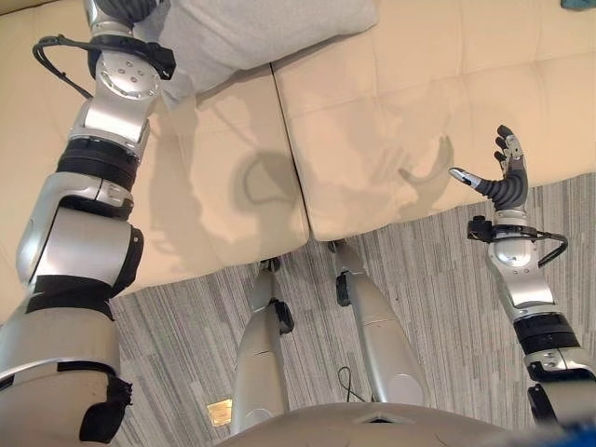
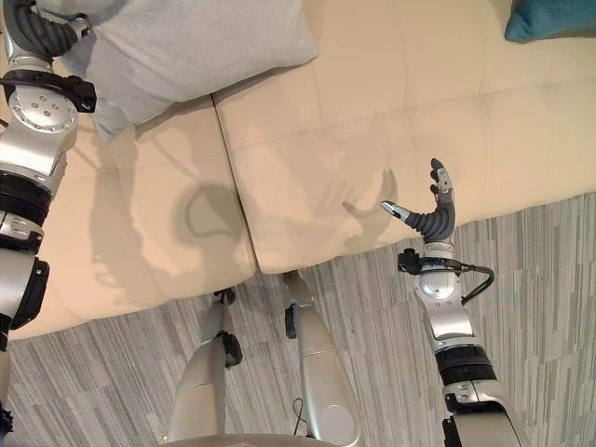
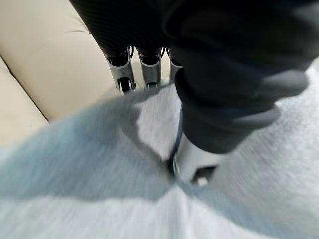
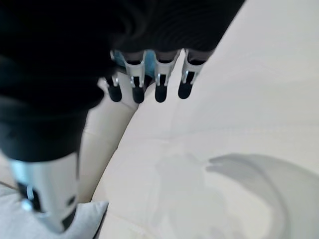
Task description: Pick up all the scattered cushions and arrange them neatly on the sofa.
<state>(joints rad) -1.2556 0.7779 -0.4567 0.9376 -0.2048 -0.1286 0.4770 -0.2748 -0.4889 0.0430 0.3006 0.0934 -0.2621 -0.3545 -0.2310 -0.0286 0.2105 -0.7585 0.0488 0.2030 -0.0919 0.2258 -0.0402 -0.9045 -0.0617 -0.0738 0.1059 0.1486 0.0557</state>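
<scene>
Grey cushion [image 2: 191, 47] lies at the back of the cream sofa [image 2: 372, 140], over the seam between the two seat pads and mostly on the pad to my left. My left hand [image 3: 199, 109] is on this cushion at its left edge: in the left wrist view the thumb presses into the grey fabric, which creases beneath it, and the fingers [image 3: 124, 79] curl down over the cushion's rim, so I read the hand as clamped on the cushion. Teal cushion [image 2: 549, 17] shows as a corner at the far right of the sofa, well apart from the grey one. My right hand [image 2: 433, 216] hovers over the front edge of the right seat pad, fingers straight and spread, thumb held apart, holding nothing. Striped grey carpet [image 2: 540, 307] runs in front of the sofa.
</scene>
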